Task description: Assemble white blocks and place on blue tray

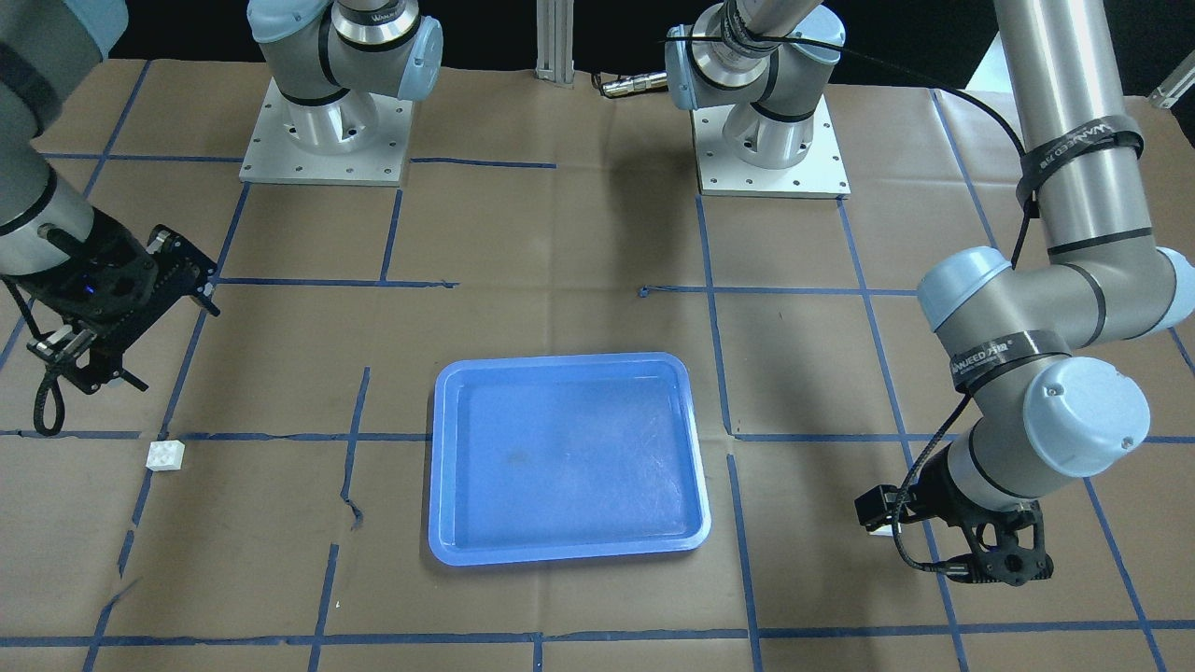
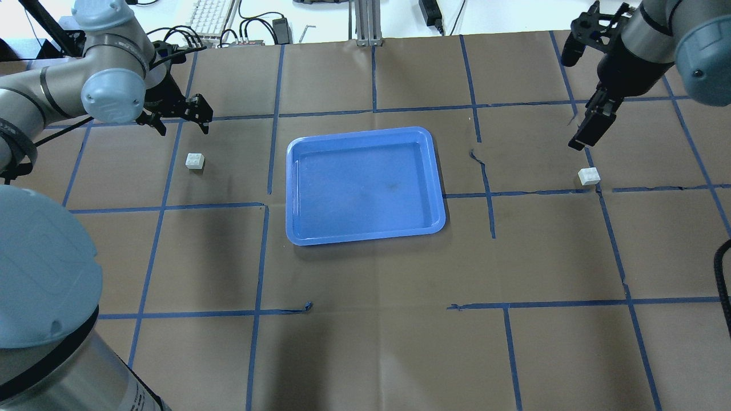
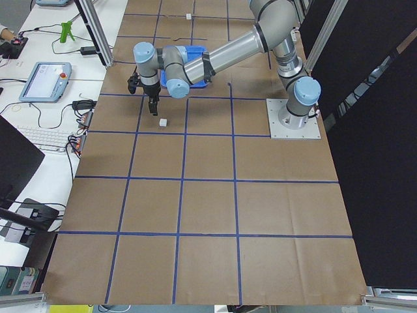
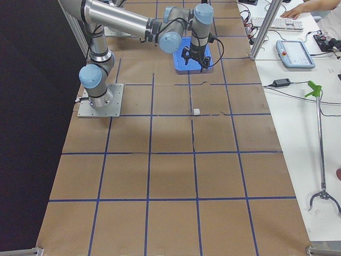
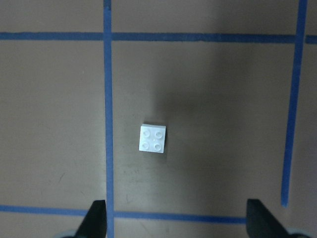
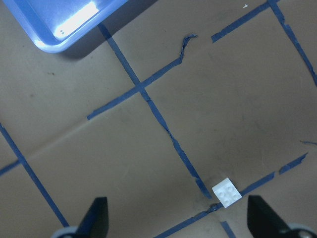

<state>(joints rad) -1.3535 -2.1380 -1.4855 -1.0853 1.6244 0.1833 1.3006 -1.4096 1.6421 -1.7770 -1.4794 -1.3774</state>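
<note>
The blue tray (image 2: 365, 184) lies empty at the table's middle. One white block (image 2: 195, 161) sits studs up to its left. My left gripper (image 2: 180, 117) hovers open above it. In the left wrist view the block (image 5: 153, 139) lies ahead of the open gripper (image 5: 178, 220). The other white block (image 2: 589, 176) sits right of the tray on a tape crossing. My right gripper (image 2: 588, 134) hovers open above it. The right wrist view shows this block (image 6: 227, 192), the open gripper (image 6: 179, 220) and a tray corner (image 6: 64, 25).
Brown paper with blue tape lines (image 2: 268, 205) covers the table. The two arm bases (image 1: 327, 131) stand on the robot's side. A keyboard and cables (image 2: 217, 17) lie beyond the far edge. In the front view the right-side block (image 1: 166, 455) lies below the right gripper (image 1: 84, 350).
</note>
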